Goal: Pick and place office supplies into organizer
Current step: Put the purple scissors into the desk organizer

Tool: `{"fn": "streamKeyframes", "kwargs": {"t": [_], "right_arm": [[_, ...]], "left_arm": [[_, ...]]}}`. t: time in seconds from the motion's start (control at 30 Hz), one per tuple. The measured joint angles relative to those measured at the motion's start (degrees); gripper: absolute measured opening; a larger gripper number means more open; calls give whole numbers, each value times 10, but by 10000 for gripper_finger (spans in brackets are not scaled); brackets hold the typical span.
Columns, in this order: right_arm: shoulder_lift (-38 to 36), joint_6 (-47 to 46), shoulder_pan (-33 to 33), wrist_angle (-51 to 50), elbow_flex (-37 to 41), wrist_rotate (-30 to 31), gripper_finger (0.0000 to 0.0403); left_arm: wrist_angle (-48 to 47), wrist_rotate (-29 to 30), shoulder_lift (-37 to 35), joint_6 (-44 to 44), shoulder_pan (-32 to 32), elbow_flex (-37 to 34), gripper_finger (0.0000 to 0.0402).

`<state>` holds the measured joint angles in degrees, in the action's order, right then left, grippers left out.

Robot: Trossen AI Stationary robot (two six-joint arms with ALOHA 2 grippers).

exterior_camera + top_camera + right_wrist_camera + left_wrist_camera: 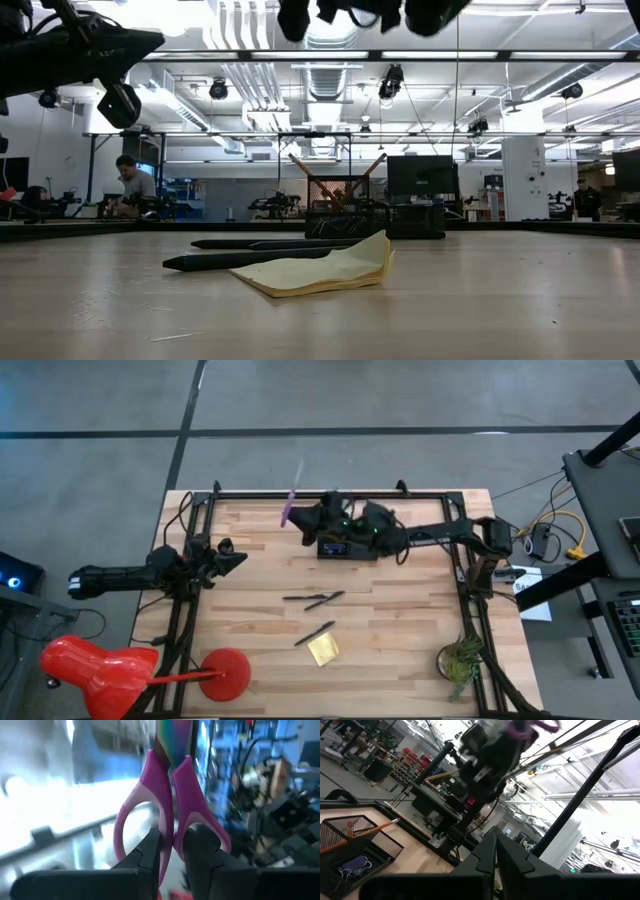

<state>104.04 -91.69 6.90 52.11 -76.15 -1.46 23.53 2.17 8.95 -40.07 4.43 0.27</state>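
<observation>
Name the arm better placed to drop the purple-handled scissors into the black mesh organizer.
Right. Its gripper grips the purple-handled scissors beside the black mesh organizer; the left gripper waits shut, farther off.

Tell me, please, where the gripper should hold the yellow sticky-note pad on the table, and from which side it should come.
The yellow sticky-note pad lies flat, but one edge curls up off the table. Probably best to grip that raised edge, coming from above with one finger slipping beneath it.
</observation>
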Motion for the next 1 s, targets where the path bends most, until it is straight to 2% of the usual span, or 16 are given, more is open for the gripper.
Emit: {"fn": "streamKeyframes", "kwargs": {"t": [0.1, 0.2, 0.4, 0.57, 0.7, 0.8, 1.0], "right_arm": [[2, -53, -19, 78, 52, 93, 54], [1, -110, -37, 152, 91, 154, 54], [0, -228, -55, 231, 147, 236, 54], [12, -321, -66, 254, 196, 301, 54], [43, -376, -65, 319, 213, 327, 54], [73, -451, -63, 361, 221, 331, 54], [107, -507, -51, 376, 246, 332, 68]], "left_arm": [[0, 0, 0, 0, 0, 0, 0], [0, 0, 0, 0, 0, 0, 0], [0, 0, 0, 0, 0, 0, 0], [0, 0, 0, 0, 0, 0, 0], [0, 0, 0, 0, 0, 0, 0], [0, 0, 0, 0, 0, 0, 0], [0, 0, 0, 0, 0, 0, 0]]}}
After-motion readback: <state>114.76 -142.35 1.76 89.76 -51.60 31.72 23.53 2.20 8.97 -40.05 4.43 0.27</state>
